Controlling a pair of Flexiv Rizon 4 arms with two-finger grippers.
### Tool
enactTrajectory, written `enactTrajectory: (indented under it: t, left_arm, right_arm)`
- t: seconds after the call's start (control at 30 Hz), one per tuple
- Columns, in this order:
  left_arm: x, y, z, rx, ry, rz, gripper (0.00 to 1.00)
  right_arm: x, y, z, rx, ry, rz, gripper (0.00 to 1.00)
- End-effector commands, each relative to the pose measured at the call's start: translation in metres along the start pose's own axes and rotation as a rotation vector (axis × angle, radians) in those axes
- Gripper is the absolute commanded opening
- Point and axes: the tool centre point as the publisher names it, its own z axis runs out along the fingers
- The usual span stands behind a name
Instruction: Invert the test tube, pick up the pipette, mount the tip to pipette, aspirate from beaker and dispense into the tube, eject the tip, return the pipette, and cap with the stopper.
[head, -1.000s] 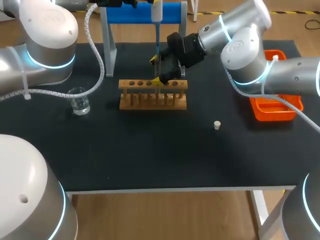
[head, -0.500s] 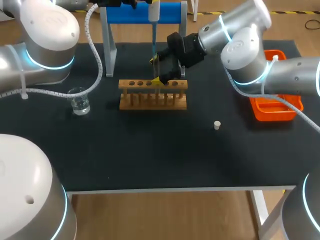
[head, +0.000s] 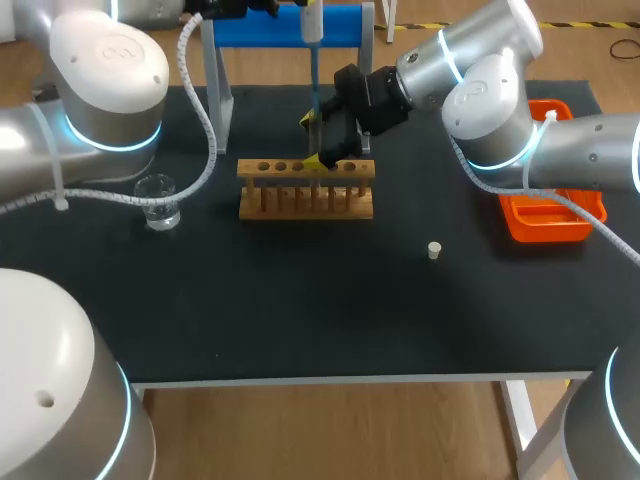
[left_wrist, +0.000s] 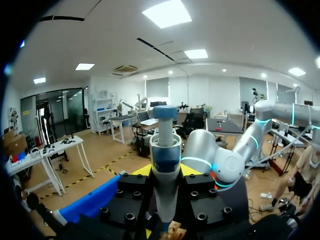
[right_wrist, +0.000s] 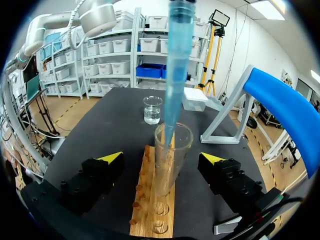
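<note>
My left gripper (left_wrist: 165, 172) is shut on the white and blue pipette (left_wrist: 165, 150), which hangs upright over the wooden rack (head: 306, 188). The pipette's (head: 313, 20) blue tip (right_wrist: 177, 65) points down into the mouth of the glass test tube (right_wrist: 170, 165). That tube stands upright in the rack (right_wrist: 152, 210). My right gripper (right_wrist: 161, 159) is open, one finger on each side of the tube with a gap to both. In the head view the right gripper (head: 325, 142) sits at the rack's back edge. The beaker (head: 158, 200) holds clear liquid at the left. A white stopper (head: 434, 250) lies right of the rack.
A blue and grey stand (head: 290, 28) rises behind the rack. An orange tray (head: 548, 220) sits at the right edge, partly under my right arm. A clear box (right_wrist: 195, 99) lies beyond the rack near the beaker (right_wrist: 152, 110).
The pipette swayed slightly left, then came back right over the tube. My left arm's upper body shifted a little right. The right gripper stayed put.
</note>
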Motion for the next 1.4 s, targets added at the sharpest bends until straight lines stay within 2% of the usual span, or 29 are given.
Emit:
enactTrajectory:
  t: [0.03, 0.37, 0.7, 1.4]
  left_arm:
    - [-0.003, 0.002, 0.001, 0.023, 0.019, -0.004, 0.00]
    - [-0.002, 0.005, 0.001, 0.004, 0.059, -0.013, 0.00]
    - [-0.003, 0.009, -0.001, -0.016, 0.016, 0.030, 0.00]
    - [0.002, 0.018, 0.004, 0.004, 0.012, 0.042, 0.00]
  right_arm:
    - [-0.001, 0.000, -0.001, 0.004, 0.004, 0.000, 1.00]
    - [-0.001, 0.000, -0.001, 0.004, 0.004, 0.000, 1.00]
    - [-0.001, 0.000, -0.001, 0.004, 0.004, 0.000, 1.00]
    - [-0.001, 0.000, -0.001, 0.004, 0.004, 0.000, 1.00]
